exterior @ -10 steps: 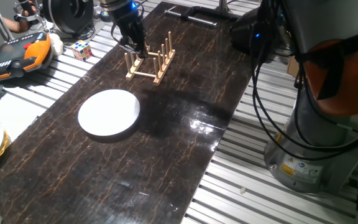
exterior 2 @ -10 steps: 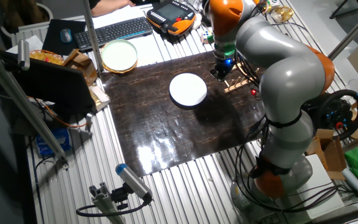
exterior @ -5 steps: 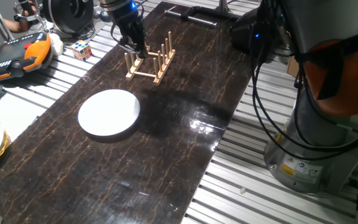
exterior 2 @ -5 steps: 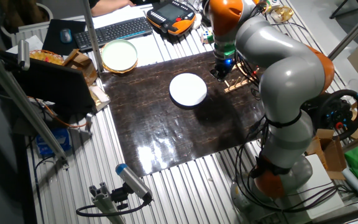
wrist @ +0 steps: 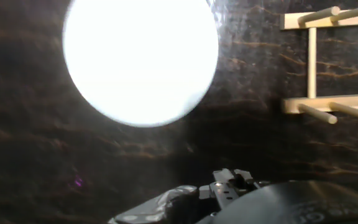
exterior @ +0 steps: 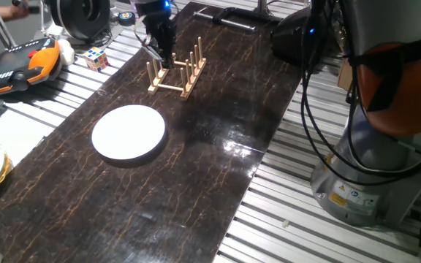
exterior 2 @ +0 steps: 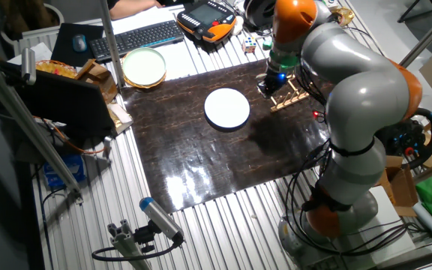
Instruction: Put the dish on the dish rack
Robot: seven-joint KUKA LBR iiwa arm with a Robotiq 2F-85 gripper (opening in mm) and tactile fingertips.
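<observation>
On tabletop (exterior: 218, 153) we see dish (exterior: 129, 132) flat, ungrasped; dish rack (exterior: 177, 69) empty; end effector (exterior: 164, 57) beside rack, finger state unclear; everything left.

You have one white dish (exterior: 129, 132) lying on the dark table (exterior: 196, 168) and one wooden dish rack (exterior: 177, 71) with two rows of pegs. Off the table's edge you can count one more plate (exterior 2: 144, 67), one keyboard (exterior 2: 136, 37), one mouse (exterior 2: 79, 43), one orange-and-black handheld controller (exterior: 19, 64) and one colour puzzle cube (exterior: 96, 58). You have one arm (exterior 2: 351, 97) with one end effector (exterior: 164, 61).
</observation>
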